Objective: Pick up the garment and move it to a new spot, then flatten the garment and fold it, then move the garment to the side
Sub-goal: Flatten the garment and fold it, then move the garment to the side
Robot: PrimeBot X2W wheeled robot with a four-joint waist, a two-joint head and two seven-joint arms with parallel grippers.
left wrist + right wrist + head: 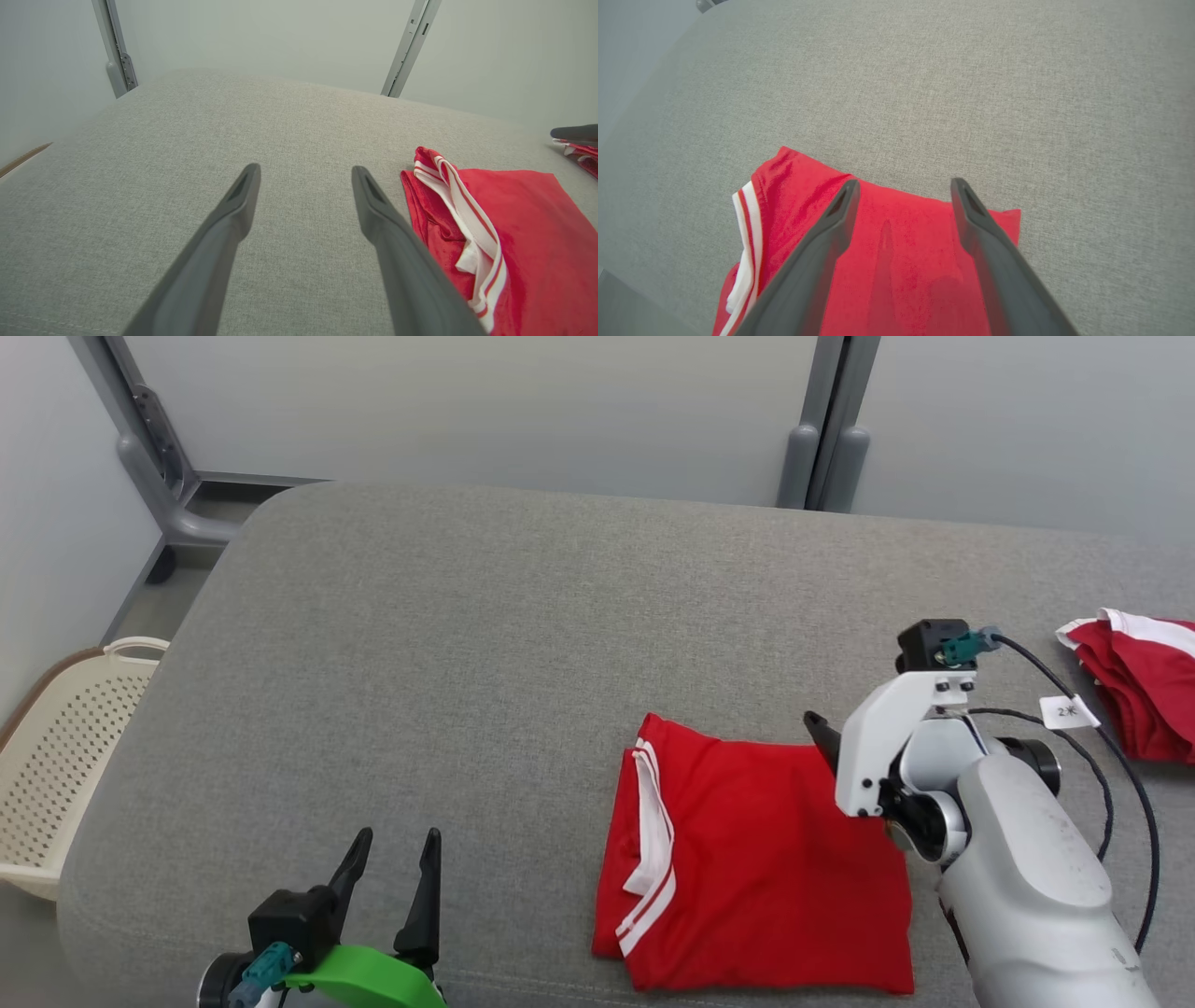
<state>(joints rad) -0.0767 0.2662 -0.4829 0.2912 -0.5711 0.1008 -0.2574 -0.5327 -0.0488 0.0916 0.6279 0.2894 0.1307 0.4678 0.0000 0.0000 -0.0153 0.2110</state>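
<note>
Plainly spread, the right pincer point(904, 186) has both dark fingers apart and nothing between them. It hangs over the far right corner of the red garment point(766, 859), fingers pointing far and a little left. In the right wrist view red cloth shows between the fingers, but whether the tips touch it or hover just above is hard to tell.

The garment lies directly under and to the near left of this pincer, so the right arm is by far the nearer one. The left pincer point(397, 840) is also wide open and empty. It sits well apart at the near left of the desk point(485, 644), with the garment off to its right.

The garment is in the near right part of the desk, a folded, roughly square pad with its slightly longer axis running near to far. Its top is smooth and flat. The left edge shows stacked layers and a white striped trim that curls slightly open. The folding looks done, so the coming step is probably the move to the side, gripping an edge through all layers.

Farther right lies a second red garment point(1139, 681), bunched, and a pale basket point(65, 756) stands off the desk's left side.
</note>
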